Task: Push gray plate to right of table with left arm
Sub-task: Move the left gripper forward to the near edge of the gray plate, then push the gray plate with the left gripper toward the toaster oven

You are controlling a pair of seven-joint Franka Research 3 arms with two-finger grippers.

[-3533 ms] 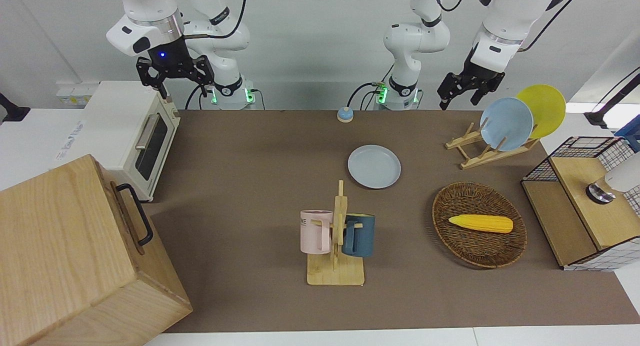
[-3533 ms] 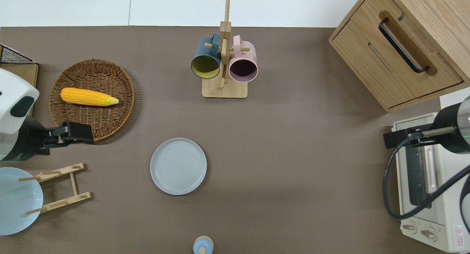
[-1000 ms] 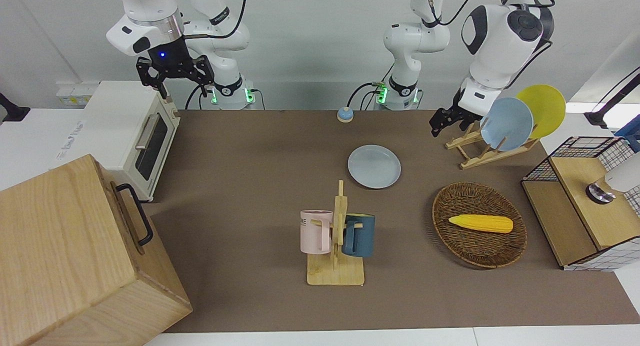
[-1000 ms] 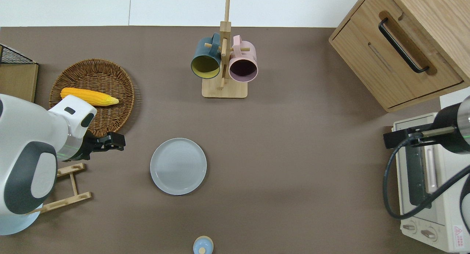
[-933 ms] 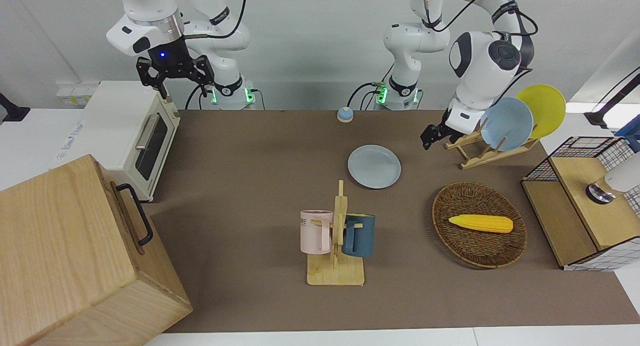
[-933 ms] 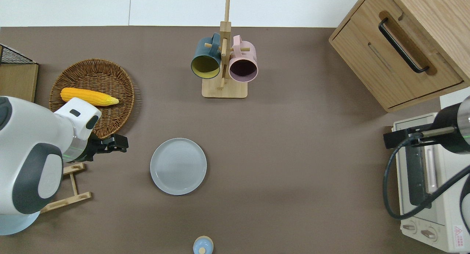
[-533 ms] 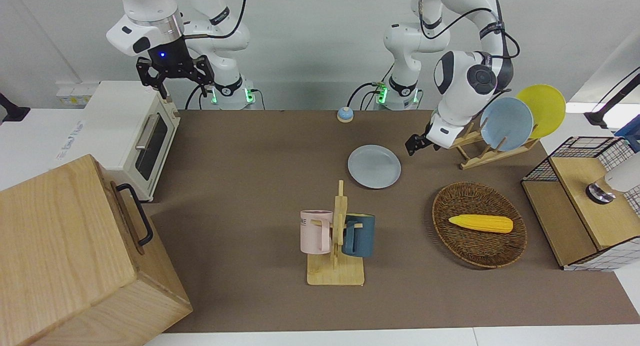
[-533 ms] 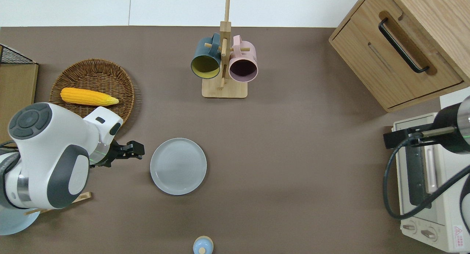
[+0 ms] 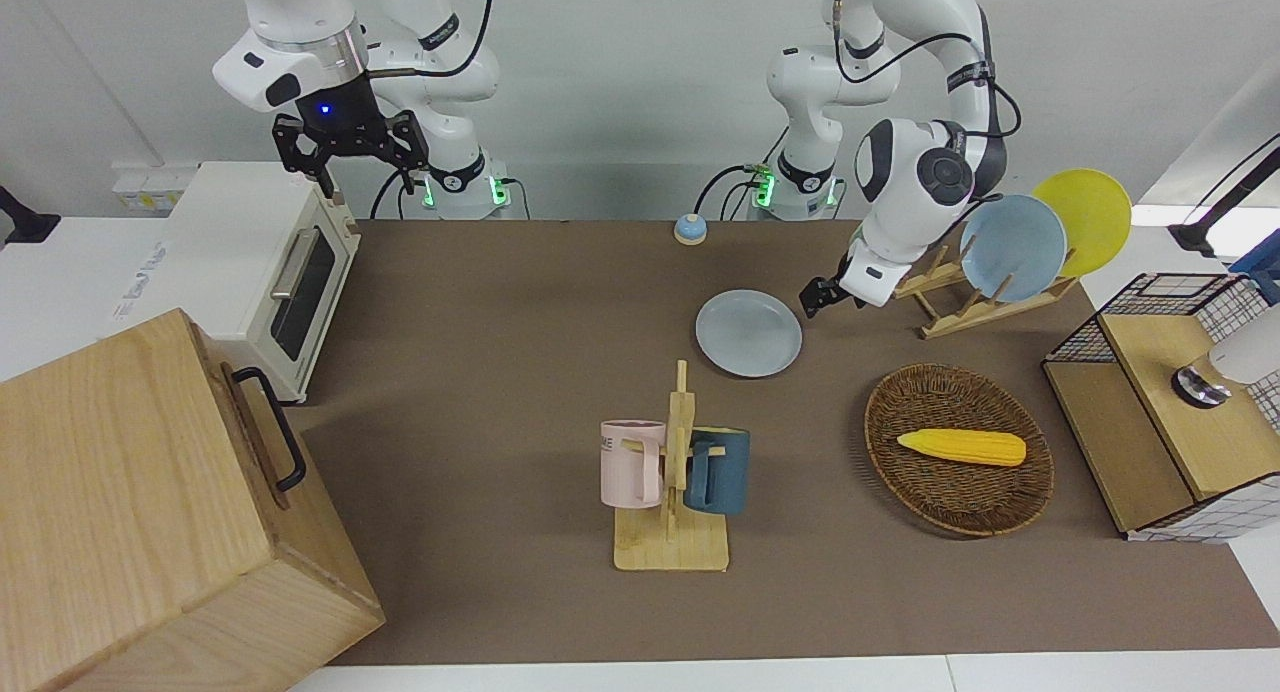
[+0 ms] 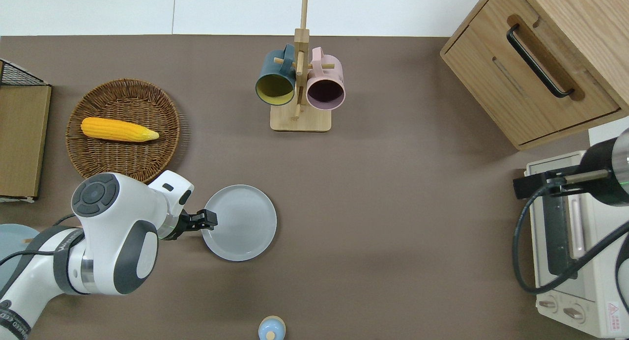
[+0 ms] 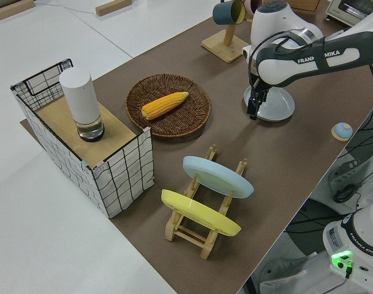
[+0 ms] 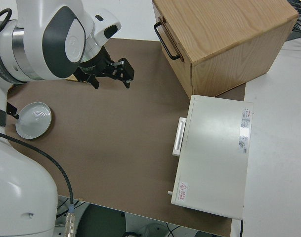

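Note:
The gray plate [image 9: 749, 333] lies flat near the middle of the brown table [image 9: 480, 392]; it also shows in the overhead view [image 10: 239, 222] and the left side view [image 11: 278, 104]. My left gripper [image 10: 209, 219] is low at the plate's rim on the side toward the left arm's end of the table, still a little above the rim; it also shows in the front view [image 9: 812, 302]. My right gripper [image 9: 365, 172] is open and empty, and the right arm is parked.
A mug rack [image 10: 300, 84] stands farther from the robots than the plate. A wicker basket [image 10: 123, 153] holds a corn cob [image 10: 118, 129]. A dish rack [image 9: 975, 297] holds a sky-blue and a yellow plate. A wooden cabinet [image 10: 535, 60] and a toaster oven [image 10: 575, 241] stand at the right arm's end.
My left arm has come down from over the dish rack and moved a little sideways to the plate's rim. The plate has not moved. The right arm has not moved.

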